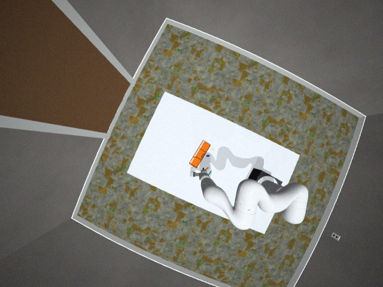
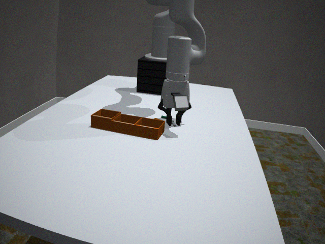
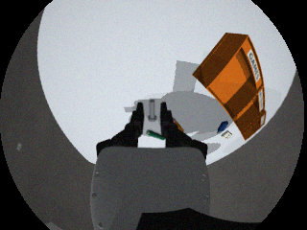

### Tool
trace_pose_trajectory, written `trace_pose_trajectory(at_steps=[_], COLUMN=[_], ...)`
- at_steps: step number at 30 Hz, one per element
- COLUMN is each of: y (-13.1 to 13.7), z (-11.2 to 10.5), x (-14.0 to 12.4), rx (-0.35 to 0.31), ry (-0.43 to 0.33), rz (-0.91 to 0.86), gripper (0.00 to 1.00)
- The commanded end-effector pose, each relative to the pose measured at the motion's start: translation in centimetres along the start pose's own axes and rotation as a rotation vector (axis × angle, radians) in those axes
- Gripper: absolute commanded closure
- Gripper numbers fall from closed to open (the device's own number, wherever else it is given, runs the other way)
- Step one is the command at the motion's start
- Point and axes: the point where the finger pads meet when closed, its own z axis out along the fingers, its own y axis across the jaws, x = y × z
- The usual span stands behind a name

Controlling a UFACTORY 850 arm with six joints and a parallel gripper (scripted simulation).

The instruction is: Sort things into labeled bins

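Between the part-open jaws lies a grey thing.

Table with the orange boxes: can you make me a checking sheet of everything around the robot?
Surface: white table, flat, bears everything.
Job's things: orange bins, three in a row, upright; nothing seen inside; one label reads "GAMES", the others too small to read. A small grey thing lies between the fingers; a green thing and a blue thing lie beside the bins.
Clutter: nothing seen.
Grippers: gripper low at the table, partly open, holding nothing.
Cables: nothing seen.
Surroundings: black pedestal under the arm; mottled floor; grey walls.
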Motion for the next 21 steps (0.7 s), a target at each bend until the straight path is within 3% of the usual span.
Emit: trace_pose_trajectory(at_steps=[1, 10, 11, 21], y=[0.01, 0.00, 0.00, 0.00], z=[0.00, 0.00, 0.00, 0.00], x=[0.07, 0.05, 0.05, 0.05], rx=[-0.019, -0.019, -0.019, -0.019], ry=[0.014, 0.014, 0.014, 0.014], rz=[0.000, 0.000, 0.000, 0.000], gripper=[0.71, 0.71, 1.00, 1.00])
